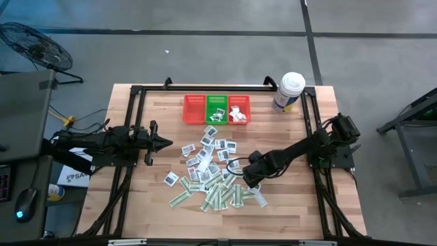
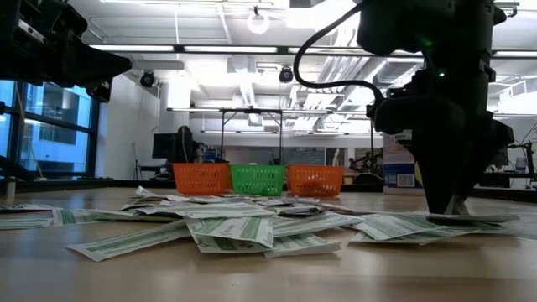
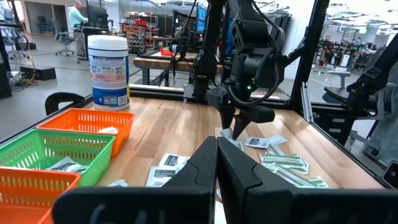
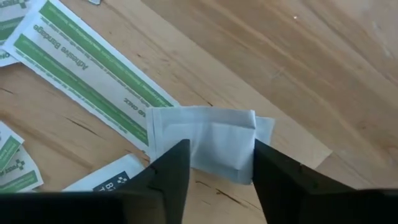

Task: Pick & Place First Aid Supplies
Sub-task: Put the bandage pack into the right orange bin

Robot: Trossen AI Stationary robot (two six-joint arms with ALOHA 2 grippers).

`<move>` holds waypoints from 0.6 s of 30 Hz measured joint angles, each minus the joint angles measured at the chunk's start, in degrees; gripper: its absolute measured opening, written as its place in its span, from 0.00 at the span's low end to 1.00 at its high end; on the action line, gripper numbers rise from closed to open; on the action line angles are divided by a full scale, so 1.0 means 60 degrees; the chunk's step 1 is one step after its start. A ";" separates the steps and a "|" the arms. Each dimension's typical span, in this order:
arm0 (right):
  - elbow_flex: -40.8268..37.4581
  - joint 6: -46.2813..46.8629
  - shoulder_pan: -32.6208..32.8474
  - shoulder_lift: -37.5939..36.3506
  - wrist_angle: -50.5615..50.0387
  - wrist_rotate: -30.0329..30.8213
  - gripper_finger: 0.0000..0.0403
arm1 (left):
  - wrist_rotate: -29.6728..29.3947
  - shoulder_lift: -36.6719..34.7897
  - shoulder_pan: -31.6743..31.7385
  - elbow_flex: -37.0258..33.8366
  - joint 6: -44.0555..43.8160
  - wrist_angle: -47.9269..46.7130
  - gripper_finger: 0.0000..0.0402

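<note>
Many first aid supplies (image 1: 208, 171) lie flat and scattered on the wooden table: white squarish packets and green-and-white strips (image 4: 87, 68). My right gripper (image 4: 221, 163) points straight down at the pile's right side (image 1: 247, 179), partly open, with its fingertips set over one plain white packet (image 4: 214, 134). That packet lies on the wood, its left end over a green strip. My left gripper (image 1: 167, 142) is shut and level above the table's left side, away from the pile. My right gripper comes from above, pointing down. Its two fingertips (image 4: 177, 165) stand on the white packet's top face (image 4: 217, 149), one on each side of its middle. The packet lies on the table, and its middle looks slightly raised between the fingers. It is not lifted.
Three small mesh baskets stand in a row at the far edge: red (image 1: 194, 109), green (image 1: 217, 109) and red (image 1: 240, 109), the last two with a few packets inside. A white tub with a blue label (image 1: 289, 92) stands at the far right. Bare wood lies on the near side.
</note>
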 joint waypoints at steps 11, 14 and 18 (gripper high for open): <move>0.0119 -0.0140 -0.0018 -0.0828 -0.0421 0.0209 0.19 | 0.0001 -0.0001 0.0001 0.0000 -0.0001 0.0000 0.00; 0.0121 -0.0327 -0.0018 -0.0824 -0.0452 0.0200 0.11 | 0.0000 -0.0002 0.0001 0.0000 -0.0003 0.0000 0.00; 0.0131 -0.0441 -0.0018 -0.0827 -0.0453 0.0203 0.01 | 0.0000 -0.0001 0.0000 0.0000 0.0000 0.0000 0.00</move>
